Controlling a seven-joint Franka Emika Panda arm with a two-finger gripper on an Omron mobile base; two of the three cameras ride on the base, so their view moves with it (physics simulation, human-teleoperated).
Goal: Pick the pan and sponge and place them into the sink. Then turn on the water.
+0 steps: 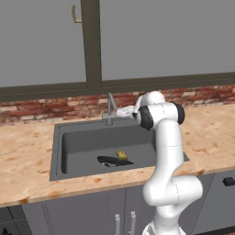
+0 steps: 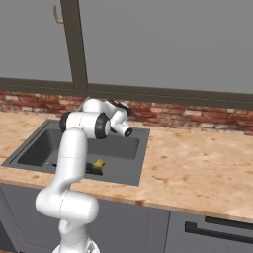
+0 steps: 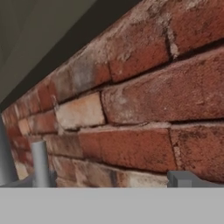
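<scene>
The black pan [image 1: 110, 161] lies flat on the floor of the dark grey sink [image 1: 57, 142], toward its front. The yellow-olive sponge [image 1: 121, 155] rests on the pan's right half. In the right base view the sponge [image 2: 99, 163] peeks out beside my arm, inside the sink [image 2: 142, 154], and the pan is mostly hidden. The slim grey faucet [image 1: 110, 108] stands at the back rim, and no water shows at its spout. My gripper [image 1: 124, 111] is open just right of the faucet, pointing at the brick wall. In the hand view the faucet [image 3: 40, 162] stands at the left, with nothing between the fingertips [image 3: 183, 178].
A red brick backsplash [image 1: 55, 106] runs behind the sink, close in front of the hand. Speckled counter [image 1: 211, 133] stretches to both sides. A window with a dark post [image 1: 91, 41] is above. Cabinet fronts [image 2: 212, 230] sit below the counter.
</scene>
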